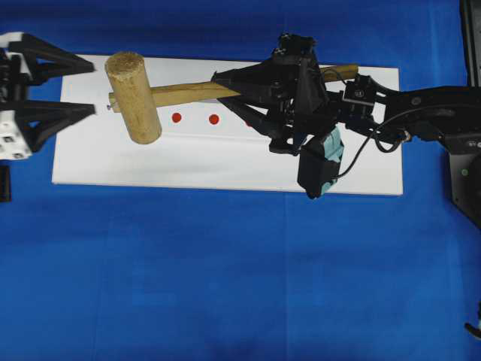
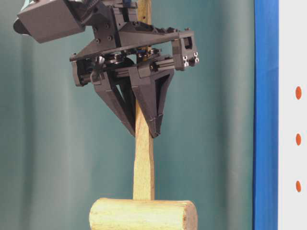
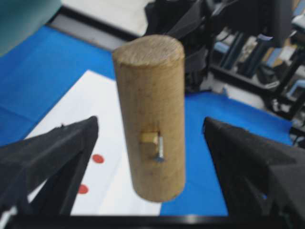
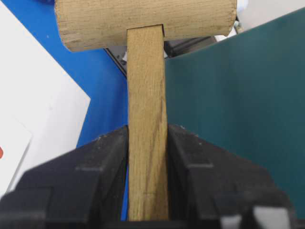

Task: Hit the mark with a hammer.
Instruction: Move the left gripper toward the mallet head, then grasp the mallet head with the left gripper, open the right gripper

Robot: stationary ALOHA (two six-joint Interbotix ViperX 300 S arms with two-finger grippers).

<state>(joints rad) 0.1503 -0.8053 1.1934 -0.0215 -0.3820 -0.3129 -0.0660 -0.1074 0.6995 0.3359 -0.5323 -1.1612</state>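
Overhead exterior: right gripper [image 1: 237,84] clamps the hammer [image 1: 134,96] by its handle above the white board [image 1: 225,162] — left gripper [image 1: 94,89] spread wide, empty. Handover looks done; next, a downward swing onto a red mark [image 1: 176,117].

Third red mark [image 1: 249,122] half-hidden under right pincer [image 1: 225,84]

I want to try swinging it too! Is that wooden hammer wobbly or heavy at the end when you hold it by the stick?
Probably top-heavy: the hammer has a thick head on a thin handle, and the right gripper holds it about mid-handle. It looks like stiff solid wood, so likely no bending. Laid down, its round head might roll.
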